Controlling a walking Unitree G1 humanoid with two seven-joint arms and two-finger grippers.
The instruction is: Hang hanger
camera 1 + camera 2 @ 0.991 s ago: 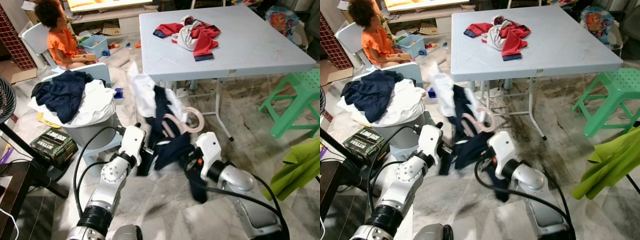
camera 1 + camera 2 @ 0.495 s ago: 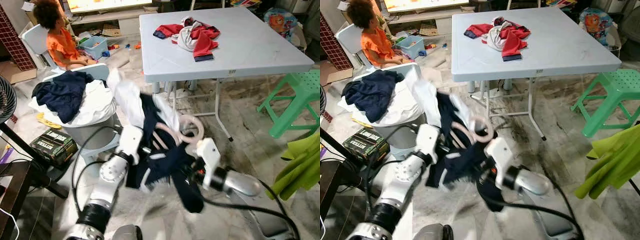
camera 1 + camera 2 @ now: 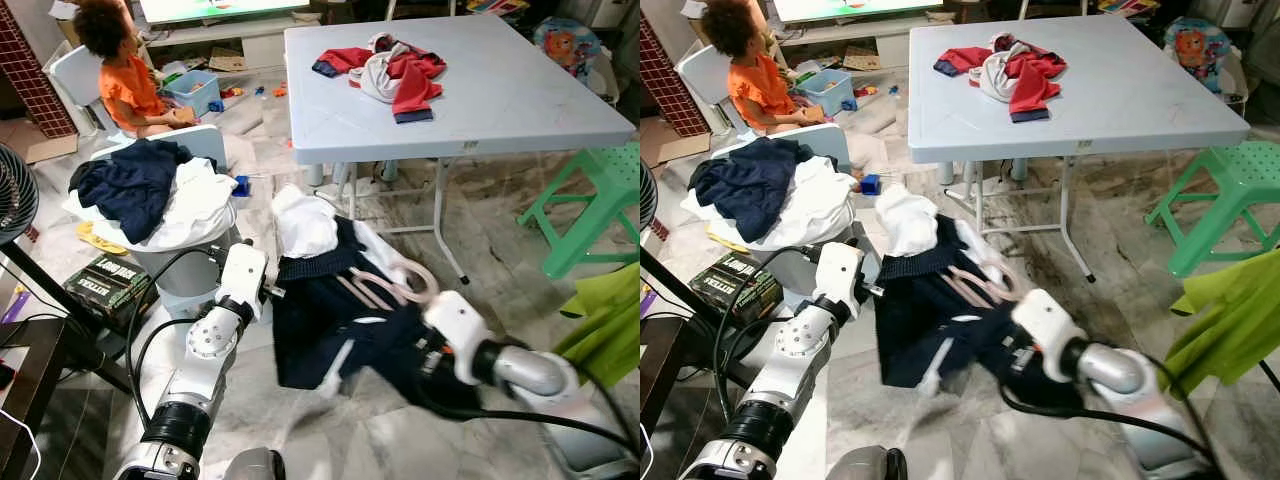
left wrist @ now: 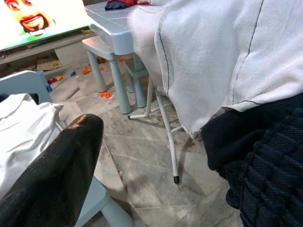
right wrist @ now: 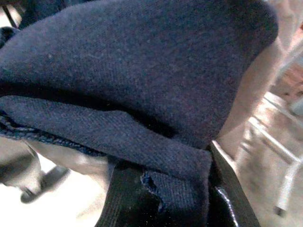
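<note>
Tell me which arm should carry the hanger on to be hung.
Right, probably. The right gripper is pinched on the navy garment beside the pink hanger. The left gripper only holds the garment's far edge.

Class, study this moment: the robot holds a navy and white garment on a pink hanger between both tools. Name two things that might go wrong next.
1. The navy and white garment hangs bunched and low over the floor; it may slide off the pink hanger.
2. The right tool pinches only a fold of cloth, so that grip may slip. The left tool holds the collar edge.
</note>
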